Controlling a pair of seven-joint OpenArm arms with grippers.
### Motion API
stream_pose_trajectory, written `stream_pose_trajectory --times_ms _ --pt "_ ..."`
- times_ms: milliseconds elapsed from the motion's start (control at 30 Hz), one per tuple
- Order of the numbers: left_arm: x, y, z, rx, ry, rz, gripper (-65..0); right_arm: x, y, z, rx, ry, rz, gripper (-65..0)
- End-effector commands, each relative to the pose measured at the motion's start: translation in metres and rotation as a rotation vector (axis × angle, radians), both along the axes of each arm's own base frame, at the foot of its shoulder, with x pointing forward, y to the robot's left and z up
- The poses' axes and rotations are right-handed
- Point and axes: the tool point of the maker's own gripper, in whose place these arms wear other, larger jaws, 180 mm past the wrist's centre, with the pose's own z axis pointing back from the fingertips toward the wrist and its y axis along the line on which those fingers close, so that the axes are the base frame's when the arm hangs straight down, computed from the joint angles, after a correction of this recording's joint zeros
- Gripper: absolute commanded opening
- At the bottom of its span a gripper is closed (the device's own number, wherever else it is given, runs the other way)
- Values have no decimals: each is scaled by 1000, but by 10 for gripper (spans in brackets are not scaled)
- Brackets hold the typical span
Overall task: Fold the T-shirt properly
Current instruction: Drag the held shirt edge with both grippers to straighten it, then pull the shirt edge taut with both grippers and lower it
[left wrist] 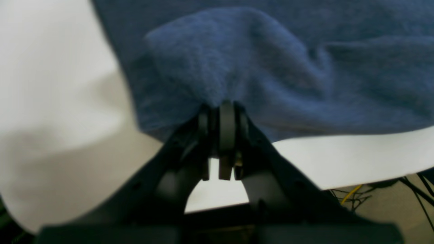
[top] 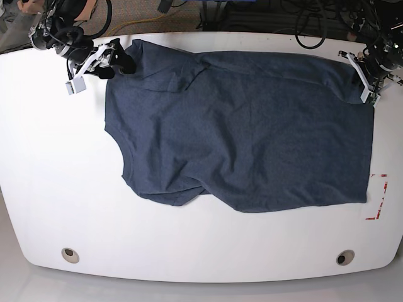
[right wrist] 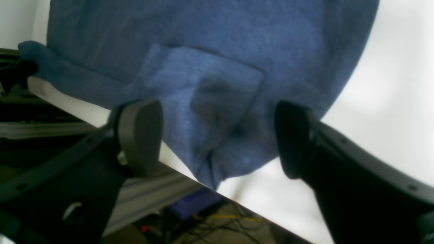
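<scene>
Left wrist: T-shirt [left wrist: 271, 67] pinched in jaws, right's jaws straddle it

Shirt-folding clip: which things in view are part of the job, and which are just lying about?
Part of the job:
T-shirt, spread on the white table
left gripper, shut on a shirt corner
right gripper, open at the sleeve

Lying about:
red corner marks on the table
cables behind the table
</scene>
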Motion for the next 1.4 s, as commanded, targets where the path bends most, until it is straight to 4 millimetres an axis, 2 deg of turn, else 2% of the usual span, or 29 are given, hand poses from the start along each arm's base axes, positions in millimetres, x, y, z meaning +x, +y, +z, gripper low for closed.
stream_pose_trajectory --times_ms 0,167,267,467,767,833,933,1000,1067,1367 --pt "8 3 10 18 -29 -22 -650 5 -5 8 -29 -34 5 -155" --pt "8 -2 8 13 -23 -38 -650 0 -8 -3 -65 11 3 -155" --pt "9 -3 7 11 -23 -40 -650 -4 0 -11 -76 38 17 -155" --pt "14 -3 10 12 -38 -39 -650 -4 28 -14 -48 44 104 -155" --pt "15 -2 11 13 -40 -36 -650 -2 46 -15 -19 36 123 -157" --pt "15 -2 11 13 -40 -36 -650 -2 49 -13 -19 28 135 -163" --pt "15 -2 11 13 -40 -36 -650 3 43 5 -71 -28 140 -220" --pt "15 -2 11 13 -40 -36 -650 0 39 15 -103 -52 138 -243" --pt "15 -2 11 14 -42 -37 -650 -3 38 23 -128 -72 143 -241" --pt "16 -4 11 12 -43 -42 -650 -4 36 22 -133 -68 141 -235"
